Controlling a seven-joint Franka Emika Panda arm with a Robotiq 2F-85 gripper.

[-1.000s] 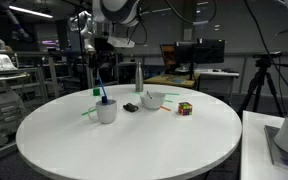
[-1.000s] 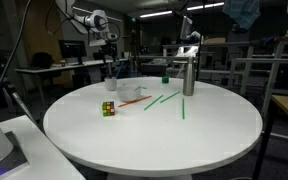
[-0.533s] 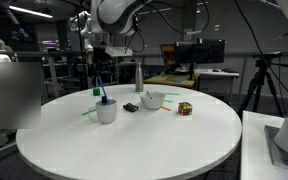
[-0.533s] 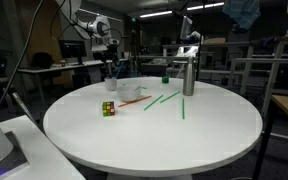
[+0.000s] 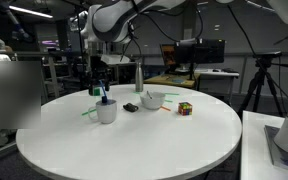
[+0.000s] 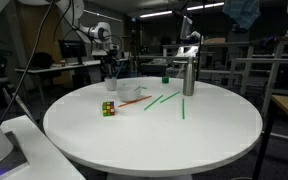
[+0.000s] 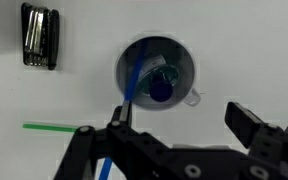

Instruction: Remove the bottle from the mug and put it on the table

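- At the far left of the wrist view, a black folding tool [image 7: 40, 36] lies flat on the table [image 7: 254, 40]. A green stick [image 7: 56, 126] lies below it in the picture, and both are apart from the mug.
- The white mug [image 5: 106, 112] stands upright on the left part of the round white table [image 5: 134, 145].
- The bottle [image 5: 105, 97] stands inside the mug, its top poking above the rim. From above, its bluish top [image 7: 161, 87] sits near the middle of the opening (the mug [image 7: 156, 50] is seen as a ring here).
- A thin blue stick [image 7: 131, 88] shares the mug and leans out over its rim.
- The gripper [image 5: 97, 80] hangs just above the mug. In the wrist view the gripper [image 7: 178, 113] has its two fingers [image 7: 246, 120] spread wide with nothing between them, clear of the bottle and the mug.
- Right of the mug lies a small black object [image 5: 130, 107].
- A tall grey metal bottle [image 5: 139, 78] stands farther back.
- A white bowl [image 5: 152, 100] sits near the table's middle.
- Rightmost is a puzzle cube [image 5: 185, 108], well apart from the mug.
- In an exterior view from the opposite side, the gripper [image 6: 110, 65] is at the back, left of centre. The cube [image 6: 108, 109] lies near, and the metal bottle [image 6: 188, 75] stands to the right.
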